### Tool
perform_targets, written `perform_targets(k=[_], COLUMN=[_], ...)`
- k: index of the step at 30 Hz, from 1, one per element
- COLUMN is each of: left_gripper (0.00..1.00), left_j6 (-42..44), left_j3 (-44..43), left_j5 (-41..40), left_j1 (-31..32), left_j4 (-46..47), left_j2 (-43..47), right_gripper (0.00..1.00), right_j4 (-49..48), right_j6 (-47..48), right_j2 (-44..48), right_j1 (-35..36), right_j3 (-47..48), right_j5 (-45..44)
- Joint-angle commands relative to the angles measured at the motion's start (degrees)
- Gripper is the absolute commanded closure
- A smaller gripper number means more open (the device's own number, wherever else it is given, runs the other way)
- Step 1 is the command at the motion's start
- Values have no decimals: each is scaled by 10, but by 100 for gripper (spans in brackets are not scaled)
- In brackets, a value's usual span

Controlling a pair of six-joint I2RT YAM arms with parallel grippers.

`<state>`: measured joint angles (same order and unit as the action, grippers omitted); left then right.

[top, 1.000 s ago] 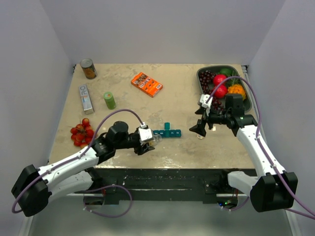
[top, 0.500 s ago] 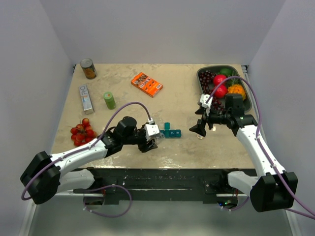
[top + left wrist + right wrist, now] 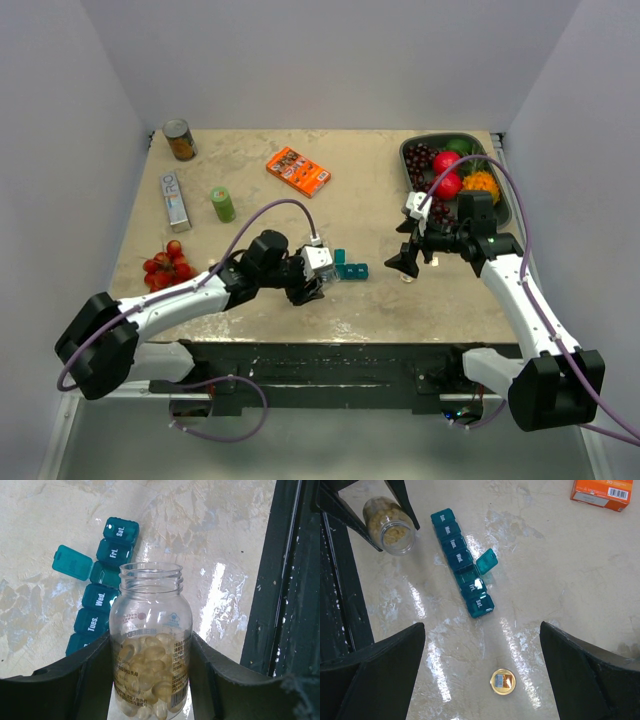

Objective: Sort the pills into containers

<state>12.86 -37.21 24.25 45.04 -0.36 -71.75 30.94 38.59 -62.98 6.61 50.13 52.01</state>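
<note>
Nearest the counter's (image 3: pixel 370 200) front edge, left end effector (image 3: pixel 150 640) clamped on an open bottle (image 3: pixel 150 605) of pale pills, mouth aimed at the organizer (image 3: pixel 462 562). Just beyond, organizer lying flat, one middle lid (image 3: pixel 486 561) flipped open, the others shut. Rightward, right end effector (image 3: pixel 481 627) spread wide, holding nothing, above a gold cap (image 3: pixel 501 681). Farther back, orange box (image 3: pixel 298 171).

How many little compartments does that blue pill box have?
7. The pill box lies on the table as one straight row: four shut, then one with its lid flipped open, then Fri and Sat shut. None seems hidden.
</note>
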Motion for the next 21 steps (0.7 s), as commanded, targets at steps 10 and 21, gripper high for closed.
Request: perform_targets(k=[10, 21], left_gripper=[100, 100], left_j6=[-16, -23], left_j3=[-70, -105], left_j5=[-21, -48], left_j1=[2, 2], left_j4=[-31, -82], left_j2=[-59, -105], right_gripper=[1, 1], right_j4=[3, 2], right_j6=[-3, -4], right_j2=[6, 5], right_j1=[-3, -4], right_j3=[14, 14], right_j5=[2, 0])
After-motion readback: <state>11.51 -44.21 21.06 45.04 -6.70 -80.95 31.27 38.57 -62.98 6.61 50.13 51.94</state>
